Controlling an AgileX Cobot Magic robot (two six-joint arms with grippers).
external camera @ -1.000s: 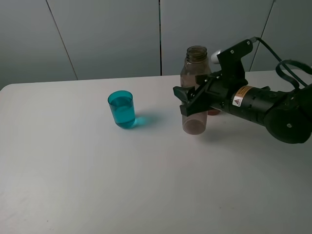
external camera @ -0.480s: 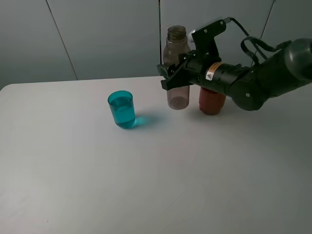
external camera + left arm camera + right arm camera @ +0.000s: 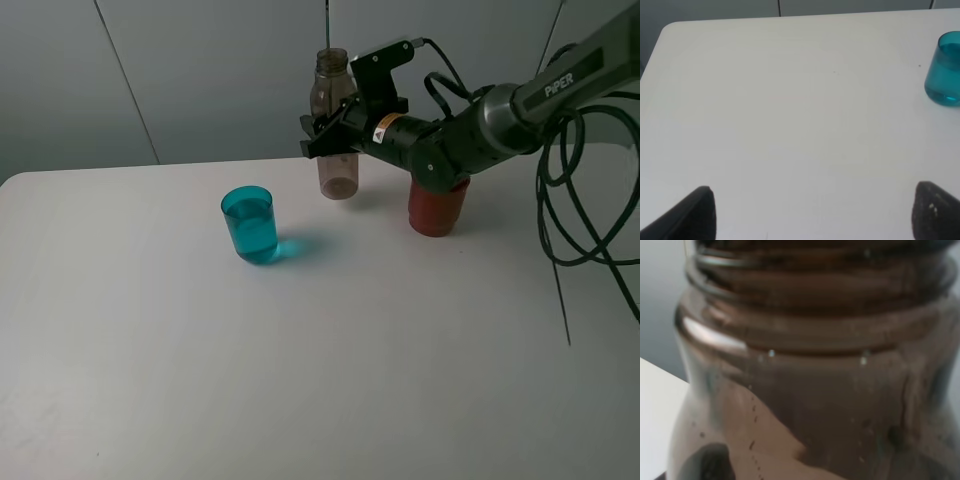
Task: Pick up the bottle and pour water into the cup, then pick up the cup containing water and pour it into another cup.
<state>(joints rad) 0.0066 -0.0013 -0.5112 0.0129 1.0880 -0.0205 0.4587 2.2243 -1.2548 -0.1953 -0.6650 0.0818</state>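
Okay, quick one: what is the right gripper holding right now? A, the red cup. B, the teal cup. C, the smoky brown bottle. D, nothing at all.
C: the right gripper is clamped on the upright bottle, whose neck fills the right wrist view, while the teal cup and the red cup stand apart from its fingers.

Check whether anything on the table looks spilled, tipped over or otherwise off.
Nothing stands out. The bottle is upright between the fingers of the right gripper, the teal cup and the red cup both stand upright, and no puddle shows on the white table.
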